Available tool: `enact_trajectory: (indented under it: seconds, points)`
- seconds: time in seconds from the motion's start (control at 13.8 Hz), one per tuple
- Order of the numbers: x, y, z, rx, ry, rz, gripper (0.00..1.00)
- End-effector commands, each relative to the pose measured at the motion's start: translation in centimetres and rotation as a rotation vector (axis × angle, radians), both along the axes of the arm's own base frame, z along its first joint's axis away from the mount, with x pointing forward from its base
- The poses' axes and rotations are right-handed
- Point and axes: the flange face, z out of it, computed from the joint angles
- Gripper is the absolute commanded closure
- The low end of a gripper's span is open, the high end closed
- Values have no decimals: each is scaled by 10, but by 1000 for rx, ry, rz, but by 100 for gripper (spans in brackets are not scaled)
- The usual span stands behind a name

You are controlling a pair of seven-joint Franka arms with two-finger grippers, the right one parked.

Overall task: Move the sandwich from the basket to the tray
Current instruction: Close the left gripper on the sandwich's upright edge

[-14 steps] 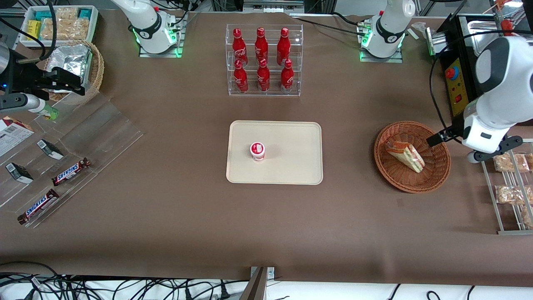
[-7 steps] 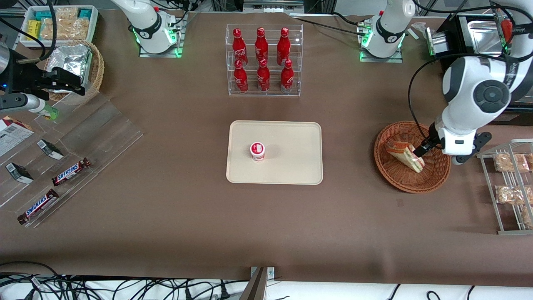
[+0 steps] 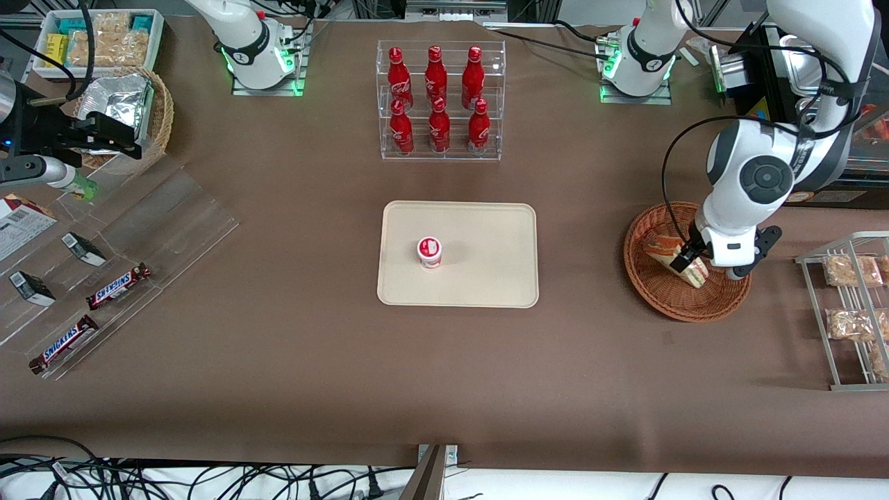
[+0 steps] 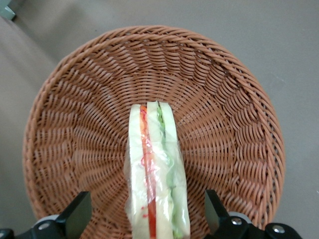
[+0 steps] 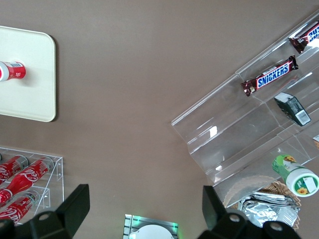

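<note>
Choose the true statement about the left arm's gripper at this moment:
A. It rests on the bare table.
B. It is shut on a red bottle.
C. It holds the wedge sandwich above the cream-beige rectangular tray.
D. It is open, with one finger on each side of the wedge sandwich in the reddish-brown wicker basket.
D: the left arm's gripper is open, its fingers flanking the clear-wrapped wedge sandwich lying in the reddish-brown wicker basket.

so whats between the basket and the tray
Only bare brown table between the basket and the tray, per the front view; the gripper straddles the sandwich.
</note>
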Motion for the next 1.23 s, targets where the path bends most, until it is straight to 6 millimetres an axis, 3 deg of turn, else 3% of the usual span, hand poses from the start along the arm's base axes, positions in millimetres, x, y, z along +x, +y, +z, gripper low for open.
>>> enact_trajectory:
  seconds: [0.0, 0.22, 0.29, 0.36, 0.44, 0.73, 0.94, 1.16]
  points:
    - [-5, -7, -20, 12, -29, -6, 0]
    - [-5, -6, -29, 5, -24, -6, 0]
    - [-5, -4, -30, 5, -23, -4, 22]
    - [-4, -2, -28, 5, -25, -5, 64]
    - [-3, -2, -28, 4, -26, -11, 76]
    - [-2, -3, -26, 5, -31, -11, 81]
    - [-1, -2, -23, 8, -29, -13, 100]
    - [6, -10, 8, 24, -29, -39, 100]
